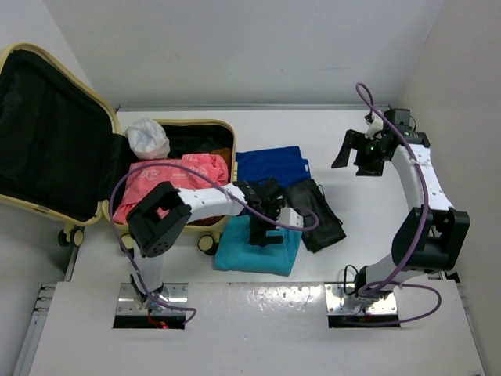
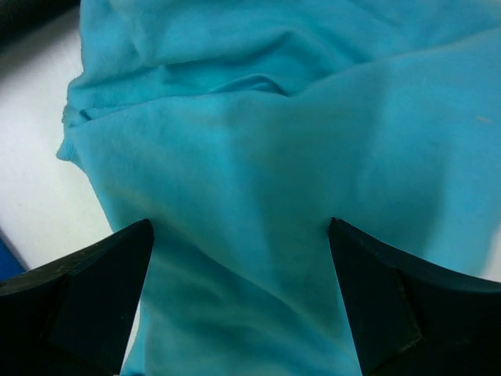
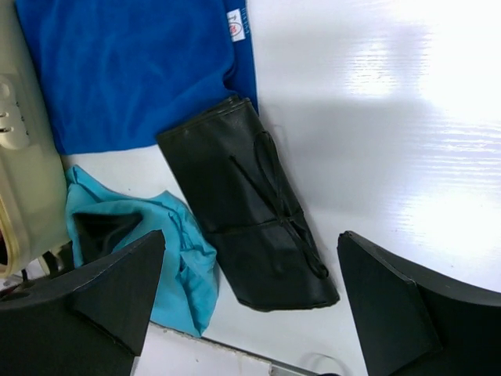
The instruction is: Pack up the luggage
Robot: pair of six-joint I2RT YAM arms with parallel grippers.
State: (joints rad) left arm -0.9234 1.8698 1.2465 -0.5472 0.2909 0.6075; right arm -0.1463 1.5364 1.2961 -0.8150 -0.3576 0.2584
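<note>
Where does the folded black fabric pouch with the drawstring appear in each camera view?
Top external: the black fabric pouch lies right of centre, just right of the turquoise cloth.
Left wrist: not in it; the turquoise cloth fills the view.
Right wrist: centre of the picture, slanting.
Shared landmark: the turquoise cloth, seen in all three views.

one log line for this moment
left gripper: open, over teal cloth | right gripper: open, empty | luggage: lid open, pink garment inside | blue cloth, black pouch: outside luggage
</note>
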